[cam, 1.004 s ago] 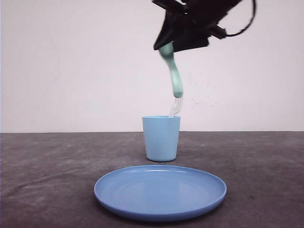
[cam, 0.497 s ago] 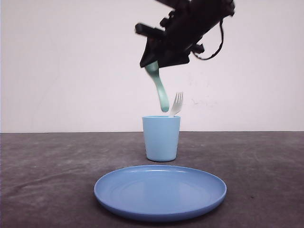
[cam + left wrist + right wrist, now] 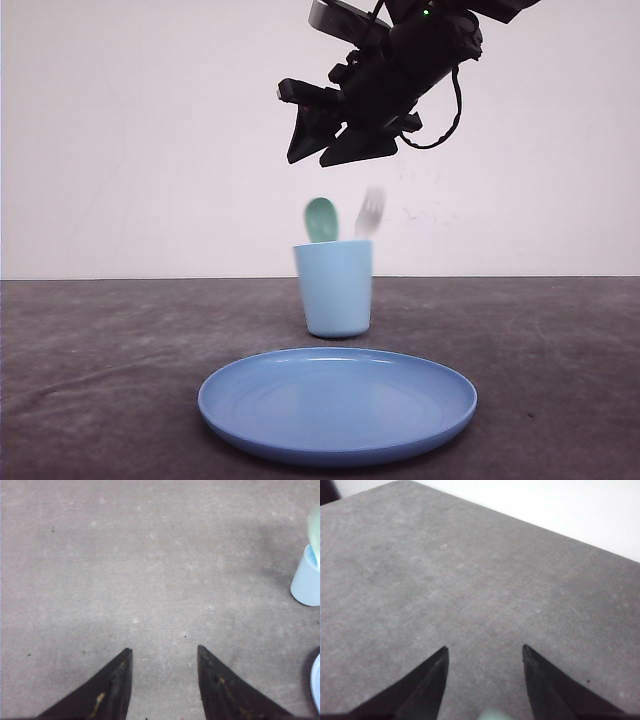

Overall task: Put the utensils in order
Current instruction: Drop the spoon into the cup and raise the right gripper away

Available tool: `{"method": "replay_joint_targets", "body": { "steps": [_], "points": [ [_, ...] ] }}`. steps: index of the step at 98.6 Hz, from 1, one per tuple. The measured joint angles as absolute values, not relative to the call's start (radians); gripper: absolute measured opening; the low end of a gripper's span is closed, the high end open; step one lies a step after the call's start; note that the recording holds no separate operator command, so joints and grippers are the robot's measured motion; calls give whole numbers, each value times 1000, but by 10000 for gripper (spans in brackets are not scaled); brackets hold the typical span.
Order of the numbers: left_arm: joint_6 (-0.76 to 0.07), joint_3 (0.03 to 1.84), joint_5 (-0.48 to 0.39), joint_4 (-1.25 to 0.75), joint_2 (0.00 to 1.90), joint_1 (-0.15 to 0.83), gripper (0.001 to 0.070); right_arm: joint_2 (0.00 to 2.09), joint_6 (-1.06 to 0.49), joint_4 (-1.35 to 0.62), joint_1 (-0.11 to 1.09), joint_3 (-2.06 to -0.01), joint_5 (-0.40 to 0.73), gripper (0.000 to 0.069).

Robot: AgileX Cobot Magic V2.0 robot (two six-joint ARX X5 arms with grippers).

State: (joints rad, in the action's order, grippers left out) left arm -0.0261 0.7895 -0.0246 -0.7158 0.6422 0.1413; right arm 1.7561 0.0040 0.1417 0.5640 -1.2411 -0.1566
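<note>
The pale mint-green spoon (image 3: 321, 220) stands in the light blue cup (image 3: 333, 290), bowl end up. Beside it in the cup is the white fork (image 3: 371, 212), tines up and blurred. My right gripper (image 3: 312, 160) hangs open just above the cup and holds nothing. In the right wrist view the right gripper (image 3: 485, 647) is open over bare table, with a blurred mint-green patch (image 3: 492, 715) of the spoon at the frame's edge. My left gripper (image 3: 164, 649) is open over bare table, off to one side of the cup (image 3: 306, 582).
A round blue plate (image 3: 337, 402) lies on the dark table in front of the cup; its rim (image 3: 316, 680) shows in the left wrist view. A white wall stands behind the table's far edge.
The right gripper carried the spoon left over the cup and let it go. The spoon dropped into the cup beside the fork; the cup shifted slightly left and the fork shook.
</note>
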Motion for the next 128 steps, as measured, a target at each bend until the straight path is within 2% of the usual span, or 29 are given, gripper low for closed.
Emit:
{"method": "replay_joint_targets", "body": {
  "steps": [60, 82, 107, 128],
  "points": [
    [-19, 789, -25, -715, 642, 141, 235, 1769, -4, 84, 573, -1241, -158, 291],
    [-19, 789, -25, -715, 642, 141, 235, 1698, -4, 46, 573, -1241, -158, 291],
    [-19, 789, -25, -715, 642, 141, 235, 1570, -5, -105, 573, -1241, -153, 291],
    [-19, 789, -25, -715, 642, 141, 235, 1412, -15, -345, 541, -1241, -110, 291]
  ]
}}
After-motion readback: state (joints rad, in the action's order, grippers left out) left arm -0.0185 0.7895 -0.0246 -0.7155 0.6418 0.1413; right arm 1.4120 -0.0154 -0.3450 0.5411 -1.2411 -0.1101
